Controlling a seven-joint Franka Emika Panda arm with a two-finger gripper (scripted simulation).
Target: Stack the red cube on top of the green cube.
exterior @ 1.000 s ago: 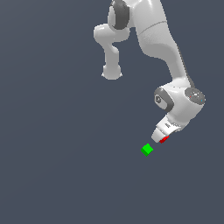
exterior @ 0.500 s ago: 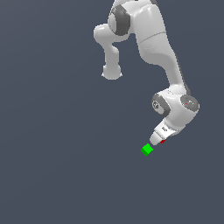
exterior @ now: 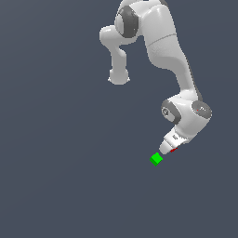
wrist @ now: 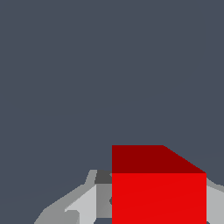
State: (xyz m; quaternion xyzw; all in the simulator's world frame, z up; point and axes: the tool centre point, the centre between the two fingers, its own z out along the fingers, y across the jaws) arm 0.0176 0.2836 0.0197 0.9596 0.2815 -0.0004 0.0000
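— Gripper (exterior: 166,149) state?
— Clamped on the red cube (wrist: 158,186), judging from the wrist view — cube filling the space between the pale fingers (wrist: 83,203), nothing but grey floor beyond. In the exterior view, only a thin red sliver (exterior: 173,150) peeking out at the tip of the hand.

— Green cube (exterior: 156,159)?
— Flat on the floor, just beside the gripper tip on the exterior view's left and a little nearer the lower edge. Touching or a hair apart — cannot tell at this size. Absent from the wrist view, so probably not yet lined up beneath the load.

— So how far along?
— Grasp looks done: red cube held, still on the ground, not yet lifted. Left to do: lifting, centring over the green cube, lowering until the faces meet, opening the fingers, backing away. Still before the halfway mark, as a judgement.

— Anything else around?
— Only the arm (exterior: 167,51) rising behind to its base at the far side, over bare grey floor (exterior: 56,176).
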